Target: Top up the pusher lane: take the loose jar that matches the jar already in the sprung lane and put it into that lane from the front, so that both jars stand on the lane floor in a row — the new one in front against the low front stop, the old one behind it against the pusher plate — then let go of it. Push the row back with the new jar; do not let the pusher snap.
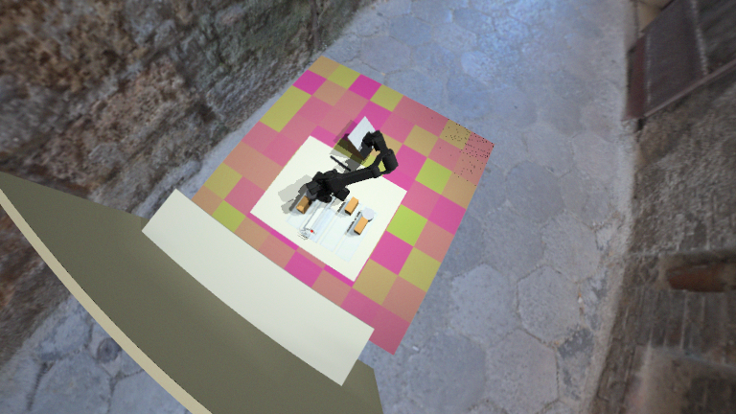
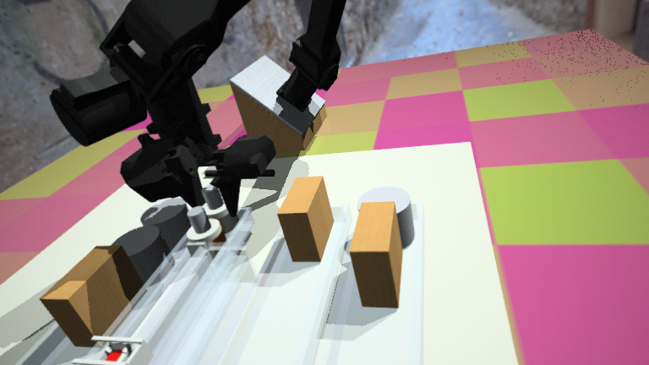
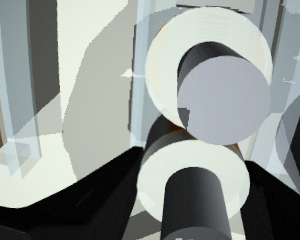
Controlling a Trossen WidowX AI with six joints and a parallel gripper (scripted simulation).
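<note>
My gripper (image 2: 211,208) (image 3: 192,163) is shut on a jar with a white lid and grey knob (image 2: 211,195) (image 3: 196,200), at the front end of the clear-walled lane (image 2: 165,303). A like jar (image 2: 204,231) (image 3: 162,75) with an orange-brown body stands upright in the lane just behind it. The two are very close; whether they touch is unclear. The held jar looks nearly upright. Its base and the front stop are hidden or unclear. The pale pusher plate (image 2: 196,247) shows behind the lane jar. A red mark (image 2: 113,356) (image 1: 311,231) sits at the lane's far end.
Dark grey cylinders (image 2: 165,217) (image 2: 139,246) stand beside the lane, with a wooden block (image 2: 88,289) (image 1: 303,203) nearer the camera. Across the lane are two more wooden blocks (image 2: 306,217) (image 2: 378,251) and a pale grey cylinder (image 2: 384,198). A slanted-top box (image 2: 263,78) stands beyond.
</note>
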